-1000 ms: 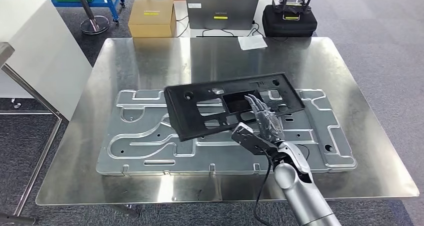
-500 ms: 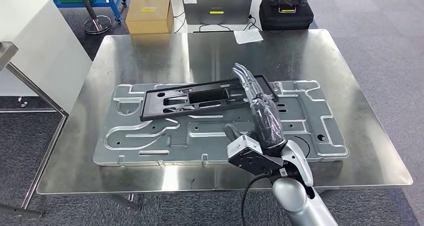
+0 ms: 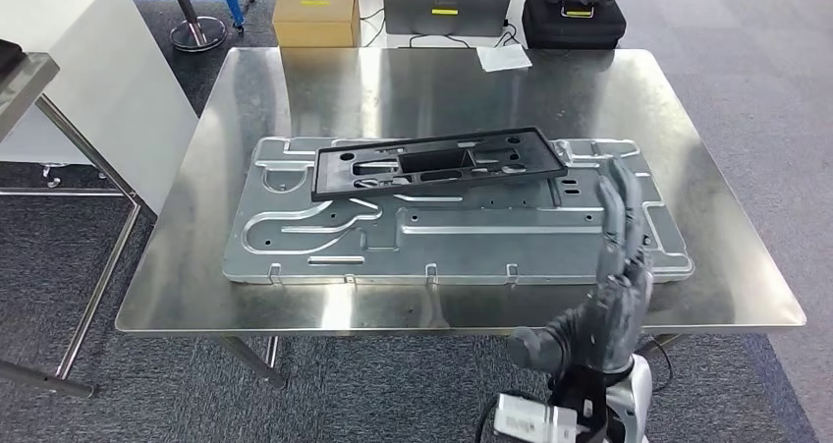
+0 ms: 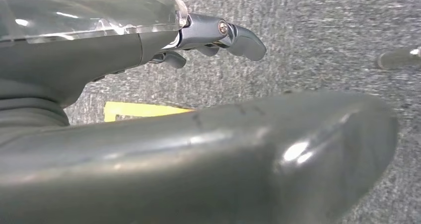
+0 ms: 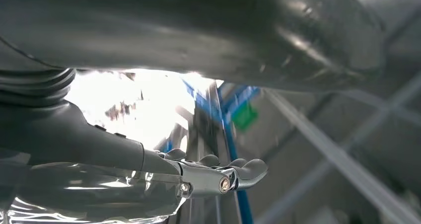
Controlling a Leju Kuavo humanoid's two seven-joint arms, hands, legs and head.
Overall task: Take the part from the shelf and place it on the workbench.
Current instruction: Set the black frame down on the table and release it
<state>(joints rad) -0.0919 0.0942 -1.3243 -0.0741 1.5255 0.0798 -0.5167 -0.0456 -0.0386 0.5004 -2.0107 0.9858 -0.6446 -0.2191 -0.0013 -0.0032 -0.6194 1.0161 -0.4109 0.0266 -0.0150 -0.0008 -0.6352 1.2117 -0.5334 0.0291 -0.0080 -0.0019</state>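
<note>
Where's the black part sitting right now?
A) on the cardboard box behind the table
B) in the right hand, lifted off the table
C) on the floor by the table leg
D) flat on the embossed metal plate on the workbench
D: the black part lies flat on the embossed metal plate, and the right hand is off it, at the table's near edge, holding nothing.

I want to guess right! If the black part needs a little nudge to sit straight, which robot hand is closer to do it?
Probably the right hand. It is raised at the workbench's near edge, close to the black part lying on the metal plate. The left hand hangs down over the carpet.
</note>
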